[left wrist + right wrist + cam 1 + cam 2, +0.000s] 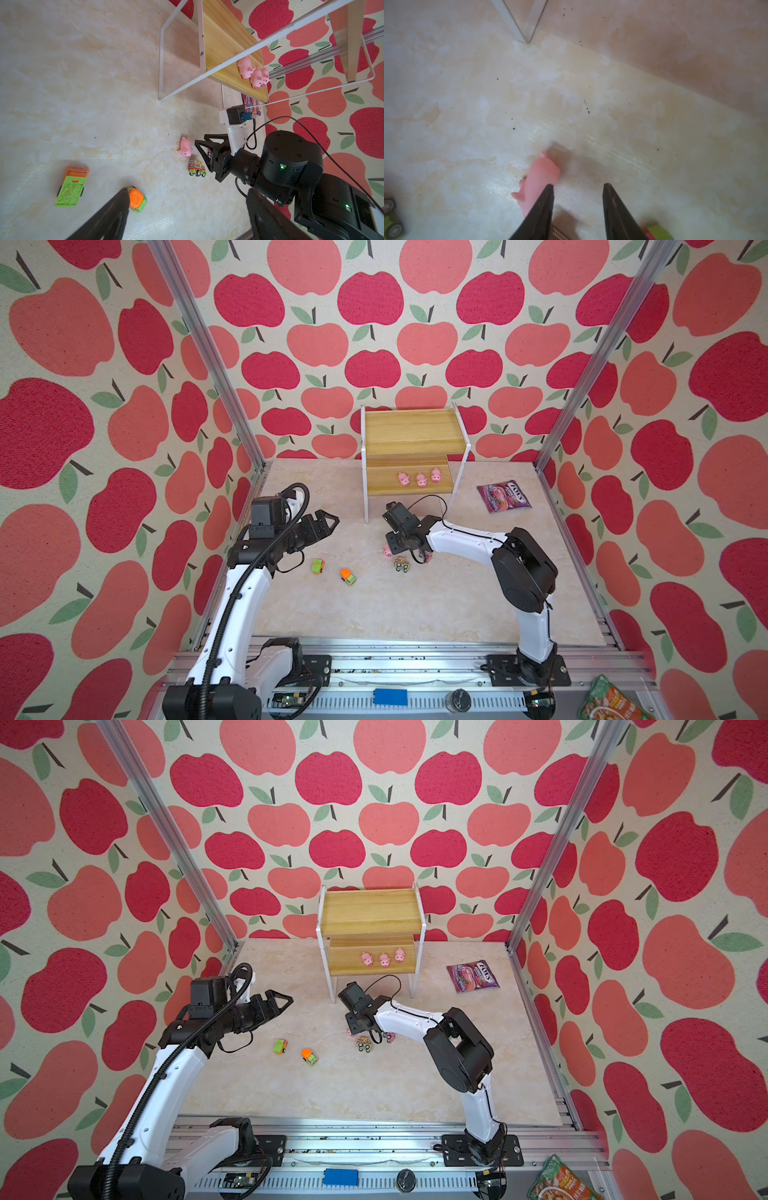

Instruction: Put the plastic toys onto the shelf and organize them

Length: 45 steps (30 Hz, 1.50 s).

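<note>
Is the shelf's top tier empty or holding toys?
Empty: the top tier is bare wood in both top views; three pink pigs sit on the lower tier.

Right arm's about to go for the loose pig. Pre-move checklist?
1. Right gripper jaws open: ok.
2. Pink pig between the jaws: not ok, it lies outside them, to one side.
3. Left gripper out of the way: ok, open and well apart.
4. Free room on lower shelf board beside three pigs: ok.
5. Printed truck clear of right gripper: cannot tell, very close.
</note>
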Each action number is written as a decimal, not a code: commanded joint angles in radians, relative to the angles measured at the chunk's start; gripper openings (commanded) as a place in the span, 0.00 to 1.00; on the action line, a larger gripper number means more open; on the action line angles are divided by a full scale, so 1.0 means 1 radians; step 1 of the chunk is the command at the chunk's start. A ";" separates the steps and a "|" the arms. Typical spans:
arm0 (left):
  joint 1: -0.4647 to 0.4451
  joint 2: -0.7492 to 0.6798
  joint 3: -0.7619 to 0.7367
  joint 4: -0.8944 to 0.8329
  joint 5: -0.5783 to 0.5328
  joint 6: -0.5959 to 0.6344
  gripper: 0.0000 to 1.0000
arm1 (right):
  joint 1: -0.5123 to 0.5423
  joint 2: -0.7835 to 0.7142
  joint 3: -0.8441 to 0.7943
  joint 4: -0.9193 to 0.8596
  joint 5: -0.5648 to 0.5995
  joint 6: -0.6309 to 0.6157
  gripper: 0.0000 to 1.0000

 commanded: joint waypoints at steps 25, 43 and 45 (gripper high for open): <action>-0.003 -0.012 -0.012 0.017 -0.010 0.021 0.90 | 0.136 0.168 0.234 -0.201 0.236 -0.008 0.45; -0.001 -0.017 -0.016 0.023 -0.014 0.022 0.90 | 0.104 0.135 0.122 -0.080 0.212 0.015 0.08; -0.001 -0.014 -0.015 0.023 -0.012 0.022 0.90 | 0.098 0.096 0.077 -0.028 0.183 0.009 0.07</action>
